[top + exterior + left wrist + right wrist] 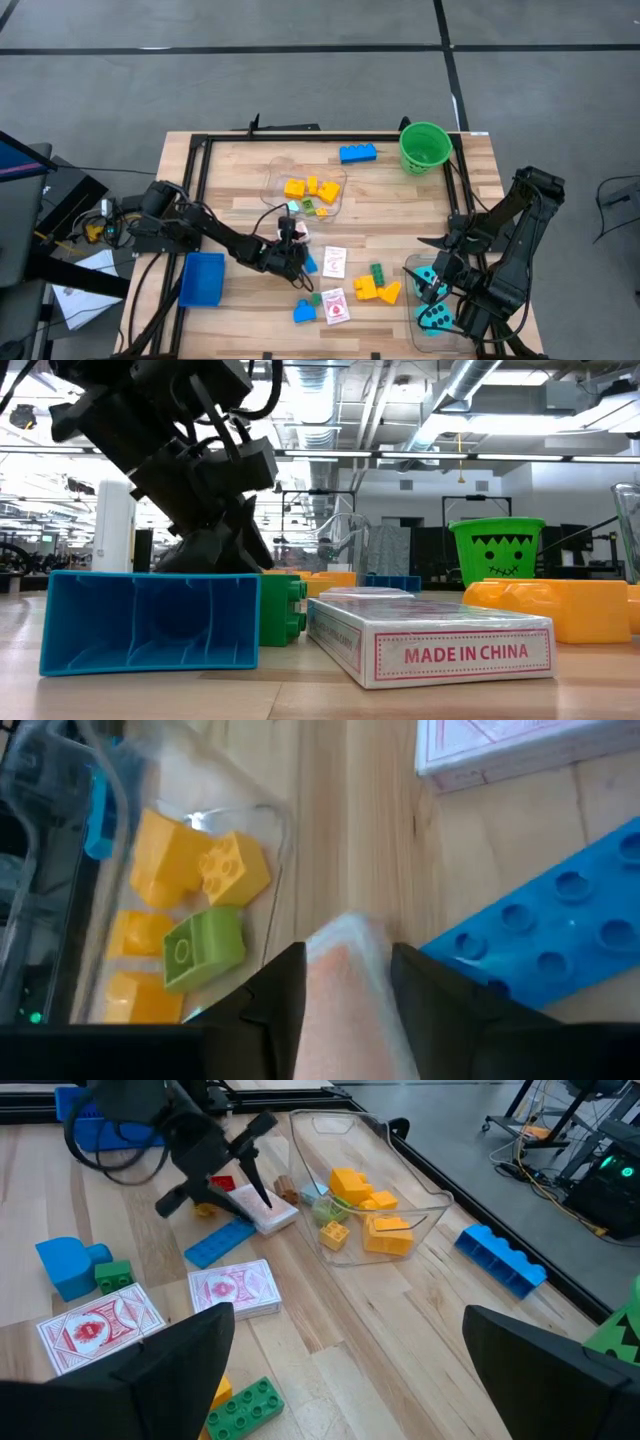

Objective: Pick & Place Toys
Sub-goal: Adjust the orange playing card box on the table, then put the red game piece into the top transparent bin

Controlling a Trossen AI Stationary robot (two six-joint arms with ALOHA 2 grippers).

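Room: a large hall with pipes under the ceiling shows behind the wooden desk (400, 195) in the low view.
Left gripper (292, 240): its fingers (275, 1005) stand narrow around a pale white block (268, 1215), not yet closed on it; the block rests on the desk beside the flat blue brick (222, 1240).
Left arm: it stretches low across the desk from the left side toward the middle, wrist bent down.
Right gripper (432, 280): its fingers (180, 1350) are spread wide and hold nothing.
Right arm: it waits folded at the right edge, above a clear tub (420, 312) with the teal dice (436, 318).
Toys: yellow bricks (310, 188) and a green one lie in the clear tub (278, 172) near the middle; two picture cards (335, 262), a blue brick (304, 311), a green brick (376, 272) and yellow bricks (378, 290) lie loose on the desk.
Other: green bucket (425, 147) at the far right corner, blue tray (202, 279) at the left.
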